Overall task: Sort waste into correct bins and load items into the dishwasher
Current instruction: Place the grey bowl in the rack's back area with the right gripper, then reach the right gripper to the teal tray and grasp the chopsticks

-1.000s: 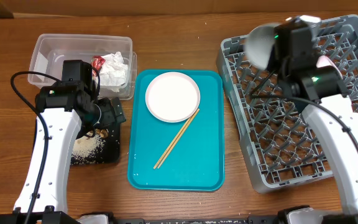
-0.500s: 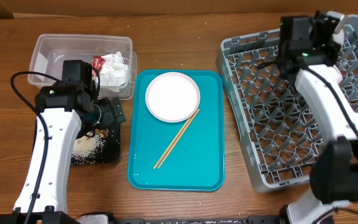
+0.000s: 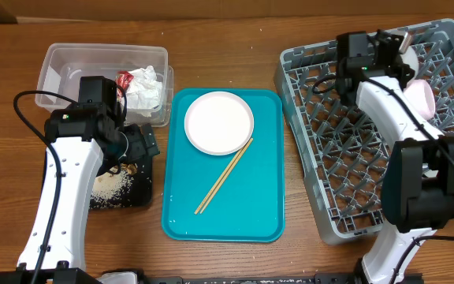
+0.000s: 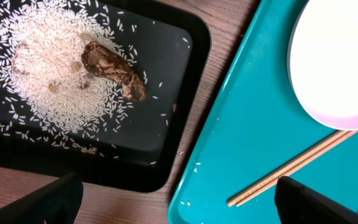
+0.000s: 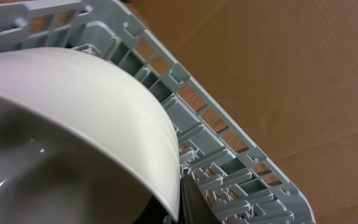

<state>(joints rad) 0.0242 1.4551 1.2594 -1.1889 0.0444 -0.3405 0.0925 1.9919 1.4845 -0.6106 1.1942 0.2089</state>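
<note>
My right gripper (image 5: 184, 200) is shut on the rim of a white bowl (image 5: 73, 124), held tilted over the back edge of the grey dish rack (image 5: 229, 143). In the overhead view the gripper (image 3: 400, 49) is at the rack's (image 3: 353, 181) far side, and the bowl (image 3: 424, 96) peeks out beside the arm. My left gripper (image 4: 179, 208) is open and empty, hovering over the gap between the black tray (image 4: 185, 74) and the teal tray (image 4: 241, 124). A white plate (image 3: 219, 122) and chopsticks (image 3: 223, 175) lie on the teal tray (image 3: 266, 221).
The black tray (image 3: 144, 197) holds scattered rice (image 4: 42, 68) and a brown food scrap (image 4: 114, 68). A clear plastic bin (image 3: 105, 55) with crumpled paper and a red wrapper stands at the back left. Bare wood lies between the teal tray and the rack.
My right arm has swung the bowl from the rack's back left corner to its back right side and lowered it toward the rack. The left arm has not moved.
</note>
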